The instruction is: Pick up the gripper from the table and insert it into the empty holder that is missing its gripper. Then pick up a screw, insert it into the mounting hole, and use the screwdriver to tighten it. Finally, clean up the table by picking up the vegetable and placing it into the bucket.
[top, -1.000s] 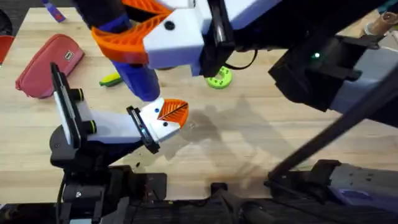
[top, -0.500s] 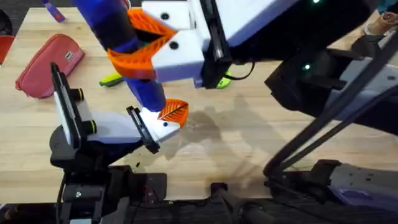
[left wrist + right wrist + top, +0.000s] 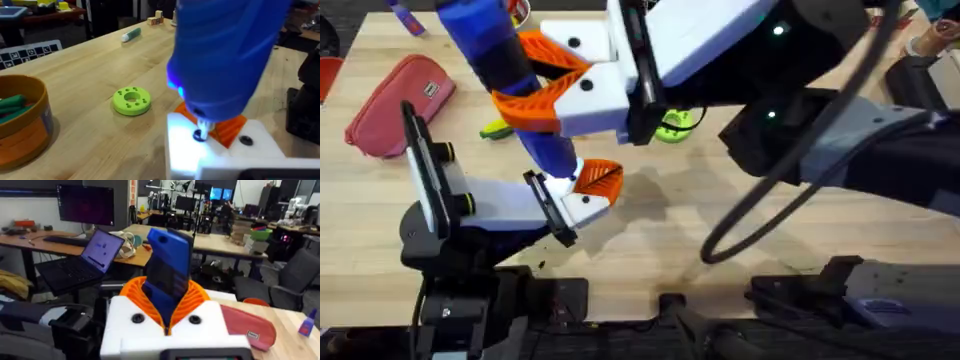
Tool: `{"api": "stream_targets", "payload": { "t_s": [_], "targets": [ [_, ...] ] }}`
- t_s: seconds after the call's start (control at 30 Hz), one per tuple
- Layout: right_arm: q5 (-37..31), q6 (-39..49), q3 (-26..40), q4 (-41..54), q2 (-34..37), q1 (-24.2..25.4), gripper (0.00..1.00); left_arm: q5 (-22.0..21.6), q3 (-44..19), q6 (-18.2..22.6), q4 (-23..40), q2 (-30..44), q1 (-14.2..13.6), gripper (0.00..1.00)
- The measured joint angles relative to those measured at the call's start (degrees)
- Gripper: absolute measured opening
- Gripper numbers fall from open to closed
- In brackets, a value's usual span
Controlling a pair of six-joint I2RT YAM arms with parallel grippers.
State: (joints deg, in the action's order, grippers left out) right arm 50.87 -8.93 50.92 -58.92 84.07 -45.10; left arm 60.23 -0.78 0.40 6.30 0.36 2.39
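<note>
The right gripper (image 3: pixel 545 85) squeezes the blue screwdriver (image 3: pixel 505 75) tight between its orange pads. The screwdriver's thin metal tip (image 3: pixel 201 129) points down at the white holder (image 3: pixel 220 152), next to the orange gripper (image 3: pixel 598 180) sitting in it. The left arm's own claw is shut. The bucket (image 3: pixel 22 125) stands near the green disc (image 3: pixel 132 100).

The wooden table (image 3: pixel 720 230) carries a red pouch (image 3: pixel 395 100), green disc (image 3: pixel 132 100), bucket (image 3: pixel 22 125) and seemingly a marker (image 3: pixel 131 34).
</note>
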Motion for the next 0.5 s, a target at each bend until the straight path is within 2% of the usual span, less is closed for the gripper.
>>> {"api": "stream_targets", "payload": {
  "t_s": [0.37, 0.5],
  "targets": [
    [1.2, 0.6, 0.0, -1.6, 0.9, 0.0, 0.024, 0.0, 0.0, 0.0, 0.0, 0.0, 0.0, 0.018],
    [3.1, 0.8, 0.0, -5.8, 0.9, 0.0, 0.024, 0.0, 0.0, 0.0, 0.0, 0.0, 0.0, 0.018]
  ]
}}
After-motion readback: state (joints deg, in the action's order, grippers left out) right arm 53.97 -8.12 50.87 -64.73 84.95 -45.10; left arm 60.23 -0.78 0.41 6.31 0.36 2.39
